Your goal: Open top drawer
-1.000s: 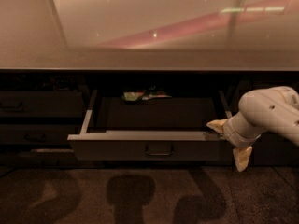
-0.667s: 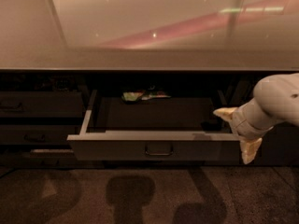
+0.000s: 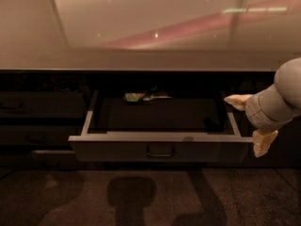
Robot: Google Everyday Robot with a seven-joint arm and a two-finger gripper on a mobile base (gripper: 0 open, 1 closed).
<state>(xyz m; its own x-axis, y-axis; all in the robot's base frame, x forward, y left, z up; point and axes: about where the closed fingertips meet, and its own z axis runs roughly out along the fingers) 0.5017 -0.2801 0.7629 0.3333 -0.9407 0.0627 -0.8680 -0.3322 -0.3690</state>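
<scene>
Camera view, floor: dark shadows [image 3: 126,194] fall on the ground just below the drawer front.
Top drawer: the top drawer [image 3: 117,147] stands pulled well out from under the counter. Its flat front faces you, both pale side rails show, and its loop handle [image 3: 160,150] sits centred with nothing on it.
Change: over the last second the gripper [image 3: 244,124] has lifted up, off the drawer's right front corner. The drawer itself looks to sit where it did.
Meaning: you can judge the pull as done. This reads as the arm backing away, with the task all but complete.
Fingers: they are spread wide apart and hold nothing. The upper finger [image 3: 236,100] hangs over the right rail towards the back. The lower finger [image 3: 263,142] is just beside the right end of the front panel, and you cannot tell whether it touches.
Inside: a small greenish packet [image 3: 135,97] lies on the drawer floor against the back.
Far: the glossy counter [image 3: 155,55] reflects a pink streak.
</scene>
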